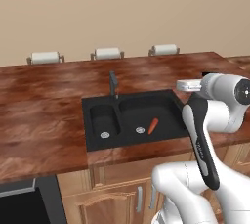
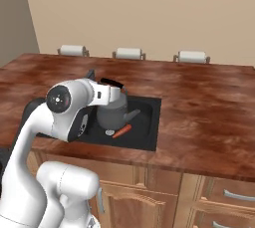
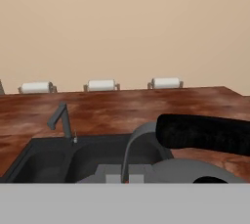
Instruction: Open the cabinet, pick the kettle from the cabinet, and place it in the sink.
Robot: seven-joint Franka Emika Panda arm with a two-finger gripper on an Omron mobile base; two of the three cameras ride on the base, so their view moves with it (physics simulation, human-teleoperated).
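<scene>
Right view: kettle (image 2: 115,111) hangs over sink (image 2: 147,122); left view: carrot (image 1: 153,125) in basin. Jaws (image 2: 112,92) clamped on kettle handle.

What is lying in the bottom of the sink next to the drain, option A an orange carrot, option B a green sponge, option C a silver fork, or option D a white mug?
A: a small orange carrot lies on the floor of the black sink, near the drain of its larger basin; the right base view shows it just below the kettle.
</scene>
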